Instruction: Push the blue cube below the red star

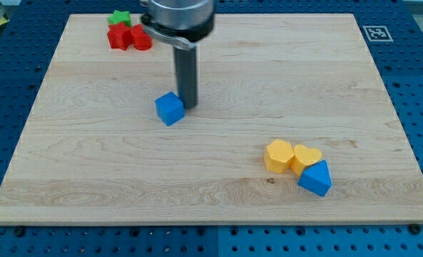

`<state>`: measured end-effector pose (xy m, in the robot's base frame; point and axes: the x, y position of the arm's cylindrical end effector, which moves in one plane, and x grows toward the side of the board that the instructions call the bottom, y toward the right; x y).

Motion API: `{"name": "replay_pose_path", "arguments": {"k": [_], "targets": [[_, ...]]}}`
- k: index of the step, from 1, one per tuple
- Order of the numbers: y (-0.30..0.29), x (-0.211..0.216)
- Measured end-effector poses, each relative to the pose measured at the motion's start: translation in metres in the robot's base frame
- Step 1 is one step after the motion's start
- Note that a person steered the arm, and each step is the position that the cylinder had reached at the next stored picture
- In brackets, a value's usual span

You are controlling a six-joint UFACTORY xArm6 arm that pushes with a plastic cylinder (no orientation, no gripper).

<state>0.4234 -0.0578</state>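
Note:
The blue cube [170,108] sits on the wooden board left of the middle. My tip [188,107] stands right beside the cube's right edge, touching or nearly touching it. The red star [118,36] lies near the view's top left, well above and to the left of the cube. A red round block [140,38] touches the star's right side, and a green star [119,18] sits just above it.
A yellow hexagon [278,155], a yellow heart [307,157] and a blue triangular block [316,178] cluster at the view's lower right. The wooden board [90,171] rests on a blue perforated table, with a marker tag [376,33] at its top right corner.

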Motion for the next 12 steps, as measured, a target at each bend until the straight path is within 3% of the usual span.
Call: {"name": "replay_pose_path", "arguments": {"k": [1,2,3,4,6,7,8,9,11,12], "targets": [[0.009,-0.004],[0.066,0.012],[0.071,0.058],[0.010,0.074],[-0.112,-0.018],[-0.117,-0.007],[-0.073,0.037],[-0.026,0.035],[-0.084,-0.053],[-0.087,-0.067]]}}
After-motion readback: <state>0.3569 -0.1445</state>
